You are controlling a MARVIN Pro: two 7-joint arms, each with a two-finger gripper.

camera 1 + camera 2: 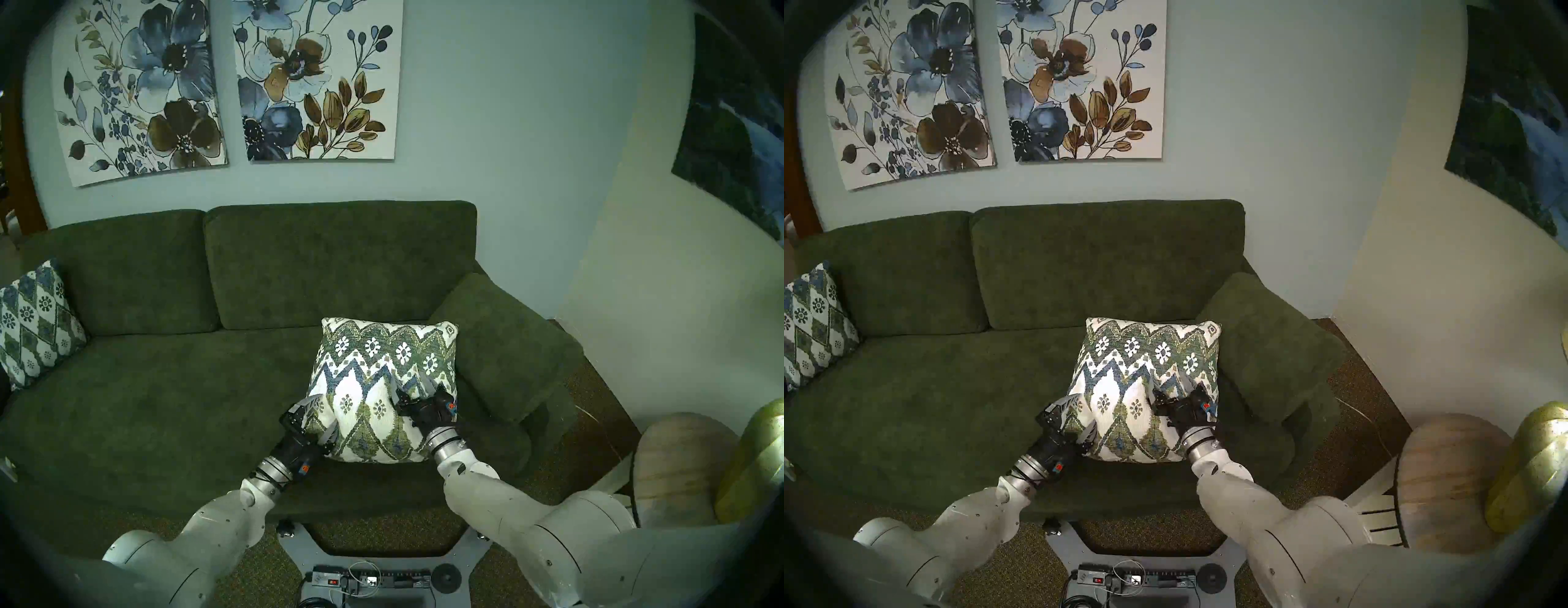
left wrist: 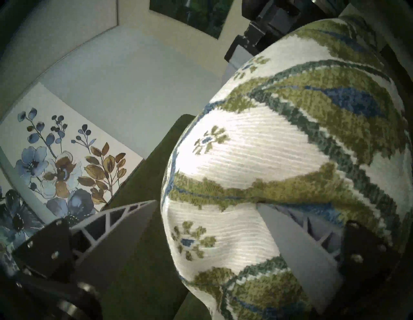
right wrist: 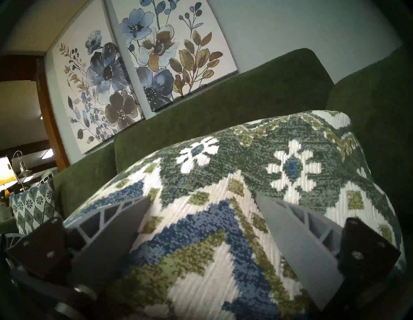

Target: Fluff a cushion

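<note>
Cushion: your square plump white woven cushion with olive-green and blue diamond pattern (image 1: 373,395) sat on the seat of the dark green fabric sofa (image 1: 169,382), its right edge against the sofa's padded armrest (image 1: 505,339).
Left arm: you reached in low from the lower left, wrist near level, aimed at the cushion's left side.
Left gripper (image 1: 319,418): its jaws stood wide apart; one grey ribbed finger (image 2: 297,252) lay against the fabric, the other was clear of it over the seat.
Right arm: you came in from the lower right, angled toward the cushion's right half.
Right gripper (image 1: 413,388): jaws spread wide, both fingers (image 3: 288,225) pressed into the cushion's face, fabric bulging between them, nothing clamped.
Second pillow: a smaller, bluer patterned pillow (image 1: 36,322) leaned at the sofa's far left end.
</note>
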